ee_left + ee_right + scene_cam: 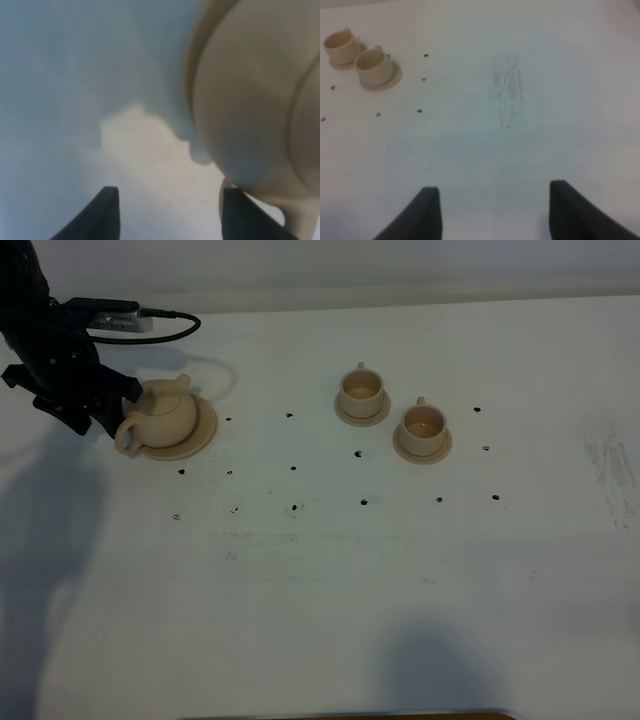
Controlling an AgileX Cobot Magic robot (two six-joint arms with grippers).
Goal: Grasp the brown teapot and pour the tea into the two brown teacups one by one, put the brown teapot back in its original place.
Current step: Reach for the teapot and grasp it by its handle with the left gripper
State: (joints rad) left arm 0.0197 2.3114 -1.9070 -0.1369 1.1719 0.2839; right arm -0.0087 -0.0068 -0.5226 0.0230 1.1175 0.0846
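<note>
Closest in, two soft shadows [435, 665] fall across the white table [320, 570]. The right gripper [490, 215], seen only by its own wrist camera, hangs over the surface with its fingers spread and nothing between them. A faint scuff mark [509, 95] lies on the table past it, and the cups stand well apart from it. Farther back, rows of small black dots [293, 508] mark the tabletop. Behind the dots, right of the middle, stand the two teacups [361, 390], upright and near each other, each on its own small saucer [422, 455], with the tiny handles turned to the far side. Whether they hold any tea is not clear. On the left the teapot [160, 415] sits upright on the large saucer [205, 425], lid on, its loop handle toward the near left. The left gripper [112, 408] is just beside the pot on that side with its jaws released. Its wrist view shows table between the fingers and one finger right next to the pot's wall, though I cannot tell whether it touches. Farthest back, the left arm's grey box [110, 315] and black cable [180, 332] hang over the table's far left.
</note>
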